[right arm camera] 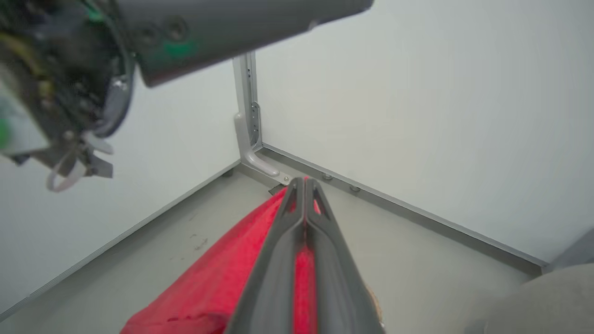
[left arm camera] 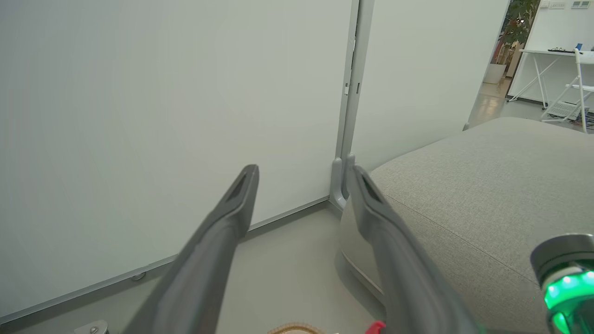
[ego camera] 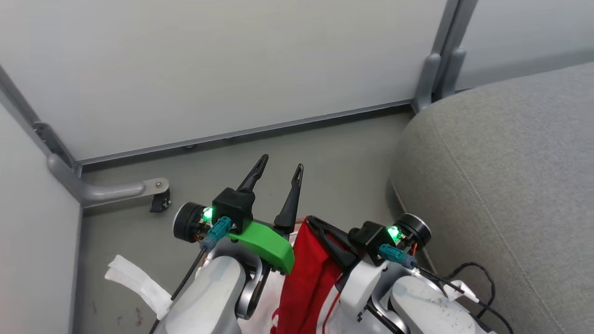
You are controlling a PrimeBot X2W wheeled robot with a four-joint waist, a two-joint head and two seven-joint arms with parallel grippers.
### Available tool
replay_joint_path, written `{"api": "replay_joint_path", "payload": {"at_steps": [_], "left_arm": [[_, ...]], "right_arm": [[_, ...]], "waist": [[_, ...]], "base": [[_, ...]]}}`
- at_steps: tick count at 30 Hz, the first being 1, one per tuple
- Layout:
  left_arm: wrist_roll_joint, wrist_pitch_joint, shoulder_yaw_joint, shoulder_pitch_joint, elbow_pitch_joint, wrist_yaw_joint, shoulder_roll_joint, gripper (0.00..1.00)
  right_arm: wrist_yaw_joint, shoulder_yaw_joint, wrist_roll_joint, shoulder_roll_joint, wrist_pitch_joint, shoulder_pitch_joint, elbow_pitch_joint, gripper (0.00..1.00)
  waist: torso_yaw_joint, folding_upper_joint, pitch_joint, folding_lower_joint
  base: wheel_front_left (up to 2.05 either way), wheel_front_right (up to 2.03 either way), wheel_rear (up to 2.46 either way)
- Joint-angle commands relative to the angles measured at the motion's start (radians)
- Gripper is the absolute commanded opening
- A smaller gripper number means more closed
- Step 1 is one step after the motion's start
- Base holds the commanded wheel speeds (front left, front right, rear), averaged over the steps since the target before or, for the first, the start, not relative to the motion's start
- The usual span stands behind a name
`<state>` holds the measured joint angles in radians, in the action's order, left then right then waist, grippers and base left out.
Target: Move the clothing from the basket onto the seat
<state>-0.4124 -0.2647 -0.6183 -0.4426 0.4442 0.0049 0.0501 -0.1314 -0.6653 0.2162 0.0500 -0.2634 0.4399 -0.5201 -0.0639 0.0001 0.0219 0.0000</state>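
Both pale forearms rise from the bottom of the head view, side by side, low over the grey floor (ego camera: 352,153) in a corner of white wall panels (ego camera: 232,60). The left claw (ego camera: 281,166) points up and away toward the wall. Its two dark fingers are spread wide with nothing between them; in its own wrist view wall, floor, the sofa's edge and a bit of basket rim show in the gap. The right claw (ego camera: 315,225) sits just beside it, angled inward toward the left arm, with a green light glowing on its wrist. Its fingers are pressed tight together and pinch the top edge of the red garment (ego camera: 301,278).

The garment hangs from that pinch as a long red fold between the two arms, with white striping low down near the bottom edge of the head view. In the right wrist view the red cloth (right arm camera: 218,283) runs under and between the closed fingers and drops away to the lower left.

Of the basket (left arm camera: 294,330), a sliver of brown woven rim peeks up at the bottom edge of the left wrist view, directly under the arms; what lies inside cannot be told. A strip of white cloth (ego camera: 134,280) sticks out to the left of the left forearm.

The grey sofa (ego camera: 501,185) stands close on the right, its rounded corner near the right claw.
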Motion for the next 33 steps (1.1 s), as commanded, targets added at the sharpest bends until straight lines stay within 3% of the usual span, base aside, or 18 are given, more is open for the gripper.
{"api": "replay_joint_path", "payload": {"at_steps": [1,16,27,33], "left_arm": [[0.019,0.001,0.016,0.012,0.006,-0.007,0.002,1.00],[0.084,0.001,0.111,0.082,0.002,-0.040,0.003,1.00],[0.103,0.001,0.079,0.023,0.015,-0.072,0.004,1.00],[0.109,0.001,0.073,0.020,-0.002,-0.078,0.004,1.00]], "right_arm": [[0.001,0.008,-0.008,0.003,-0.002,-0.020,0.018,0.00],[0.001,0.084,-0.033,0.002,-0.002,-0.120,0.182,0.00],[0.001,0.266,-0.089,0.002,-0.002,-0.162,0.313,0.00],[0.001,0.352,-0.135,0.019,-0.002,-0.077,0.381,0.00]], "waist": [[-0.116,-0.0001,0.006,0.0000],[-0.436,-0.0001,0.017,0.0000],[-0.473,-0.0001,0.076,0.0000],[-0.484,-0.0001,0.099,0.0000]], "base": [[0.00,0.00,0.00],[0.00,0.00,0.00],[0.00,0.00,0.00],[0.00,0.00,0.00]]}}
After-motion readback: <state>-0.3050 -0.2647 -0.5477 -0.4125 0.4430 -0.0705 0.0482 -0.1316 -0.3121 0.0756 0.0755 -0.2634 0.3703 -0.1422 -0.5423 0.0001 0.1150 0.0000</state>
